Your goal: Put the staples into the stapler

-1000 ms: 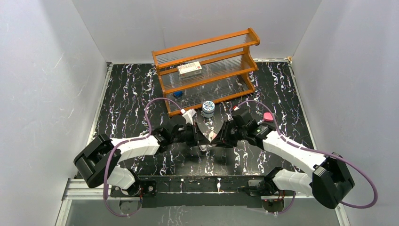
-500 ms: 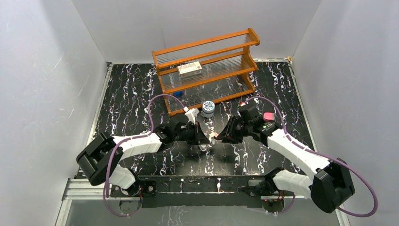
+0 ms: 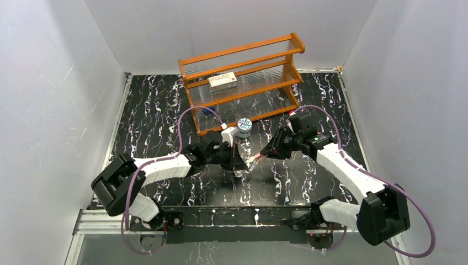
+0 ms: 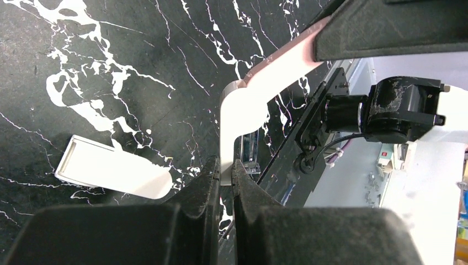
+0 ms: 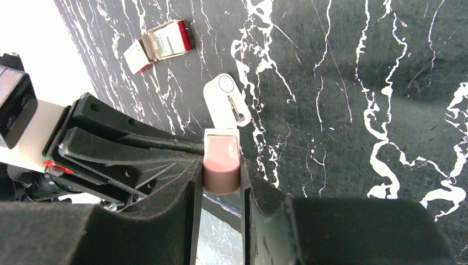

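From above, the stapler hangs between the 2 grippers, with the orange rack behind it.

At the left wrist, the left gripper is clamped on the stapler's white end. A loose white piece lies on the table left of the stapler.

At the right wrist, the right gripper pinches the stapler's pink end, with a small open box beyond it. The staples cannot be made out.

A: Where is the desk open?
B: The left and right margins, and the near strip before the arms.
A: Obstructions?
B: Rack at the rear; round tin just before it; at centre, left tool and right tool both clamp the stapler, barring passage between them; a white piece lies nearby.
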Available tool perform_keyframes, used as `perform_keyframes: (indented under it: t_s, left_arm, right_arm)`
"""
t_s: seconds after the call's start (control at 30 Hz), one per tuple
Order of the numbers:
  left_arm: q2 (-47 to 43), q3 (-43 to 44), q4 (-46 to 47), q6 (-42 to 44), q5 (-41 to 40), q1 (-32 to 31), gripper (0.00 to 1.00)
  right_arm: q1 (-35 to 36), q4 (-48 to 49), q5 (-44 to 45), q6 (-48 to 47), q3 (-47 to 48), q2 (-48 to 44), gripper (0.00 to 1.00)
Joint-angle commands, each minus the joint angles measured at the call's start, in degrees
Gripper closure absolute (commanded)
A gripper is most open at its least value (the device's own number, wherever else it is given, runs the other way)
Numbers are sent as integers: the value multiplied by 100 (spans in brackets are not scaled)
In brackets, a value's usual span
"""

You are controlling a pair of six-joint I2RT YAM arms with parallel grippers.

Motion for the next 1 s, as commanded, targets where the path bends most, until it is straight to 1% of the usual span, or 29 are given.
perform_keyframes:
  t_s: [0.0, 0.07, 0.13, 0.2, 0.27, 0.33, 0.43, 0.53, 0.67, 0.73, 0.83, 0.9, 0.97]
  left_arm:
    - [-243, 63, -99, 320, 353, -34, 100]
    - [-179, 132, -75, 266, 332, -33, 100]
    - [-78, 256, -150, 200, 229, -33, 100]
    - [19, 401, -363, 45, -116, -38, 100]
    - [140, 536, -607, -142, -442, -29, 100]
    - [276, 609, -642, -414, -595, -25, 100]
    - [521, 728, -529, -792, -664, -29, 100]
    - [701, 830, -408, -992, -703, -25, 100]
    - [772, 859, -236, -1198, -735, -24, 100]
    - [788, 869, -153, -1280, -728, -24, 100]
    - [832, 869, -38, -1391, -691, -24, 100]
    - [864, 876, -8, -1425, -659, -24, 100]
    - [887, 878, 6, -1446, -657, -24, 100]
  right_arm:
    - [-165, 146, 71, -353, 361, 112, 71]
    - [-170, 172, -13, -378, 373, 148, 68]
    - [-179, 184, -72, -400, 374, 141, 61]
    - [-172, 222, -96, -406, 354, 79, 47]
    - [-182, 306, -113, -398, 285, -29, 29]
    - [-172, 435, -163, -384, 162, -102, 20]
    - [-181, 659, -279, -351, -75, -116, 12]
    - [-174, 937, -171, -245, -241, -102, 8]
    - [-169, 1215, 144, -100, -364, 98, 8]
    - [-170, 1484, 301, 18, -519, 156, 9]
    - [-155, 2406, 204, 148, -865, 207, 12]
    - [-103, 2611, 107, 139, -870, 394, 14]
    - [-6, 2599, 100, 71, -753, 628, 14]
